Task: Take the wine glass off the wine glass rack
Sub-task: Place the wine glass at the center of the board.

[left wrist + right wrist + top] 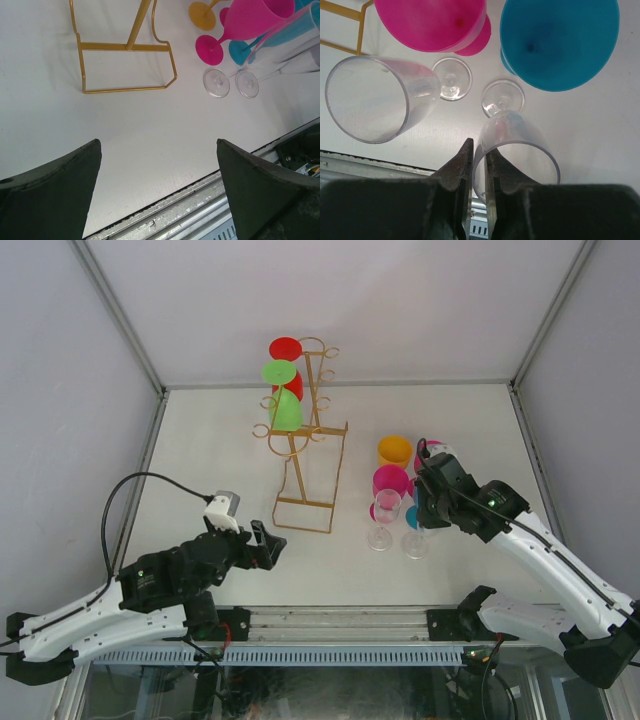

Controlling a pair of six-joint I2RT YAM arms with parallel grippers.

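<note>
Top view: the wine glass rack point(308, 440) stands mid-table point(200, 440), with a green glass point(285, 412) and a red glass point(285, 347) hung on its left hooks. The right gripper point(420, 512) sits over a cluster of glasses to the right, apart from the rack. The left gripper point(268, 543) is near the rack's base.

Left wrist: fingers point(55, 185) spread wide, nothing between them; the rack's base loop lies ahead.

Right wrist: the right gripper pinches the rim of a clear wine glass point(520, 155), which is off the rack. It stands beside a second clear glass point(370, 100), a pink glass point(430, 22) and a blue glass point(560, 42).
</note>
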